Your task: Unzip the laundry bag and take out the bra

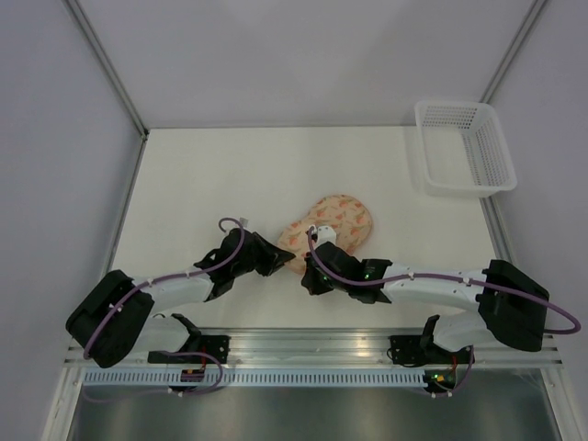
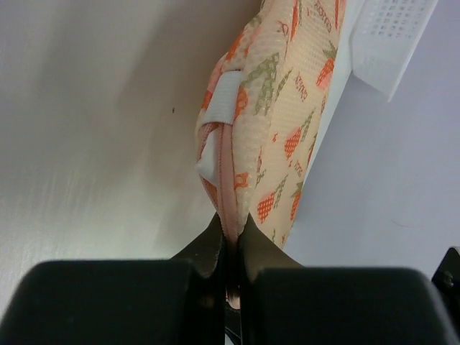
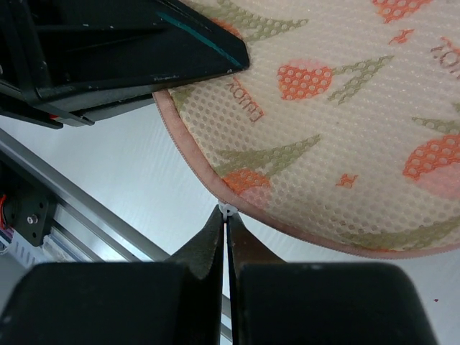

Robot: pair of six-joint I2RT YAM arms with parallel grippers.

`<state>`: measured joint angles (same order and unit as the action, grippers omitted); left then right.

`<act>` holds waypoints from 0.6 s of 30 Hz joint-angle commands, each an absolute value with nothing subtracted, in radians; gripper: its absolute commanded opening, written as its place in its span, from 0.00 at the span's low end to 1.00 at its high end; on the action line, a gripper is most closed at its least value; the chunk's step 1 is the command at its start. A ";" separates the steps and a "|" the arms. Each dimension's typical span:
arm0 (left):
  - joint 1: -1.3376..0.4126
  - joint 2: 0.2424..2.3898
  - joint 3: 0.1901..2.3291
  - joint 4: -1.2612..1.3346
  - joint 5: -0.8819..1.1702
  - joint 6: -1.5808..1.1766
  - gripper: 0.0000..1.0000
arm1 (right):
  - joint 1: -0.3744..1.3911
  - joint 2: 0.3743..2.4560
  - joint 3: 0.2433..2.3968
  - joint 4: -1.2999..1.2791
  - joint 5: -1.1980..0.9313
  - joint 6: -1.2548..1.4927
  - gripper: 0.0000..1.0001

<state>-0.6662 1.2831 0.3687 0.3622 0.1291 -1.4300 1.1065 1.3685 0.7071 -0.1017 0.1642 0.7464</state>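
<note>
Left gripper (image 2: pixel 231 230) pinches the laundry bag (image 2: pixel 287 108) by its pink rim (image 2: pixel 228 180); right gripper (image 3: pixel 227 220) clamps its white zipper pull (image 3: pixel 227 210).

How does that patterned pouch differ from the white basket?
The laundry bag is peach fabric with orange print; the basket is white plastic lattice. The laundry bag is domed and closed; the basket is open-topped and empty. Left fingers pinch the laundry bag's rim and right fingers its zipper pull; the basket sits untouched. Both are mesh-textured.

The peach laundry bag (image 1: pixel 338 219) bears orange-red print.
</note>
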 commanded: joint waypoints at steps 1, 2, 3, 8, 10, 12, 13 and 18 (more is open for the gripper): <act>-0.670 1.282 0.410 0.434 0.100 -1.471 0.02 | 1.106 1.335 0.706 -0.081 0.146 0.736 0.00; -0.670 1.279 0.408 0.434 0.103 -1.467 0.02 | 1.106 1.338 0.719 -0.095 0.153 0.735 0.00; -0.670 1.276 0.408 0.434 0.100 -1.456 0.02 | 1.108 1.342 0.732 -0.141 0.179 0.736 0.00; -0.646 1.275 0.425 0.388 0.166 -1.349 0.02 | 1.106 1.385 0.845 -0.424 0.368 0.761 0.00; -0.626 1.279 0.429 0.388 0.216 -1.312 0.02 | 1.108 1.387 0.857 -0.472 0.438 0.772 0.00; -0.608 1.288 0.434 0.377 0.254 -1.243 0.02 | 1.101 1.382 0.862 -0.523 0.469 0.785 0.00; -0.601 1.292 0.445 0.370 0.296 -1.215 0.02 | 1.098 1.376 0.859 -0.531 0.480 0.790 0.00; -0.557 1.295 0.466 0.295 0.380 -1.086 0.02 | 1.060 1.373 0.825 -0.537 0.477 0.796 0.00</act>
<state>-0.5838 1.2972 0.4316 0.3275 0.2756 -1.2251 1.0866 1.3796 0.8383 -0.4595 0.4023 0.7830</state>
